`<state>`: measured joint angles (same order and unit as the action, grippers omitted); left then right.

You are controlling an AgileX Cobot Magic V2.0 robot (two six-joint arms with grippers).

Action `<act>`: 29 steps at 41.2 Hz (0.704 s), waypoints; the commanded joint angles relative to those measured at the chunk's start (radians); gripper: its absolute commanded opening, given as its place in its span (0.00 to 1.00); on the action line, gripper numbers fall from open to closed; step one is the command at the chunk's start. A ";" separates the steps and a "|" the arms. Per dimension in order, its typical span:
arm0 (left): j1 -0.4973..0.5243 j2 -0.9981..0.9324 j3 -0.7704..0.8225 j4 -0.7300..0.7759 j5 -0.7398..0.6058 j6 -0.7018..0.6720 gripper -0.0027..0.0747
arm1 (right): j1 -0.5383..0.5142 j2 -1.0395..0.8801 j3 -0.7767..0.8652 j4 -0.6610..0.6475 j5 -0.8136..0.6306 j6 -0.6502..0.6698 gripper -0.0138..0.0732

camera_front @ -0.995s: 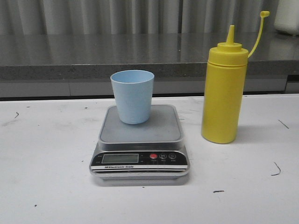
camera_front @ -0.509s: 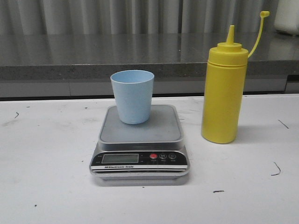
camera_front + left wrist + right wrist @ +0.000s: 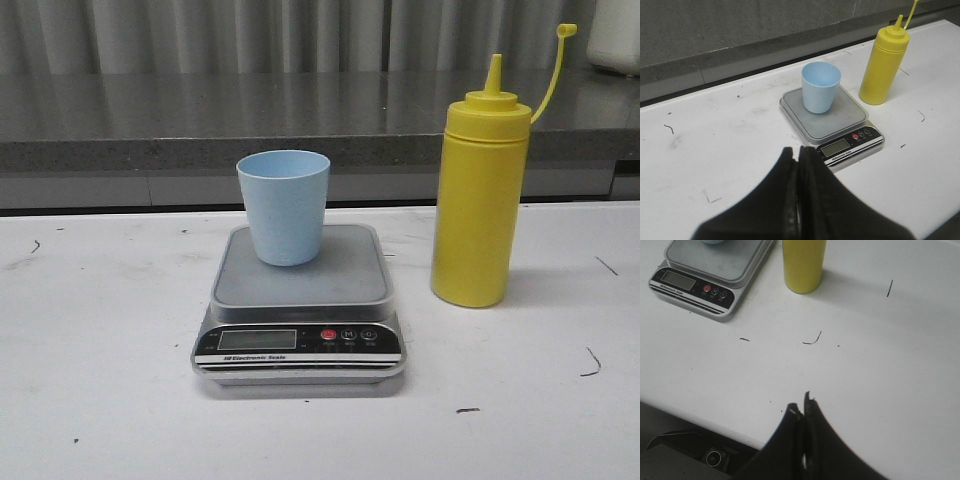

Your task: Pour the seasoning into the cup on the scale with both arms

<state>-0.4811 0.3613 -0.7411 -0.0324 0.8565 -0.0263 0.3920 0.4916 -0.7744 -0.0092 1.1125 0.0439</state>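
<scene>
A small pale blue cup (image 3: 284,205) was seen standing upright on the grey top of the scale (image 3: 300,305), toward its back edge. The scale was set flat on the white table (image 3: 100,350), with its little screen and its red and grey buttons turned to the front. A tall yellow seasoning bottle (image 3: 480,195) was stood upright on the table just beside the scale, on the right side, not touching it. Its pointed tip was uncovered, and its thin cap strap (image 3: 553,70) was stuck up and out to the right.

No arm was seen in the front view. The left gripper (image 3: 798,156) was shown in its own wrist view with its two black fingers pressed together and nothing held between them. It was kept above the table, near the front of the scale. The right gripper (image 3: 801,410) was also seen with its fingers closed together and empty, over bare table well apart from the bottle.
</scene>
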 commanded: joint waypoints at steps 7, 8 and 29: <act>0.054 -0.038 0.073 0.041 -0.146 0.002 0.01 | 0.003 0.004 -0.033 -0.010 -0.053 -0.010 0.02; 0.072 -0.045 0.094 0.055 -0.164 0.002 0.01 | 0.003 0.004 -0.033 -0.010 -0.053 -0.010 0.02; 0.389 -0.327 0.631 -0.043 -0.808 0.002 0.01 | 0.003 0.004 -0.033 -0.010 -0.053 -0.010 0.02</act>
<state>-0.1203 0.0518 -0.1404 -0.0276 0.2279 -0.0241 0.3920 0.4916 -0.7744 -0.0092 1.1125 0.0439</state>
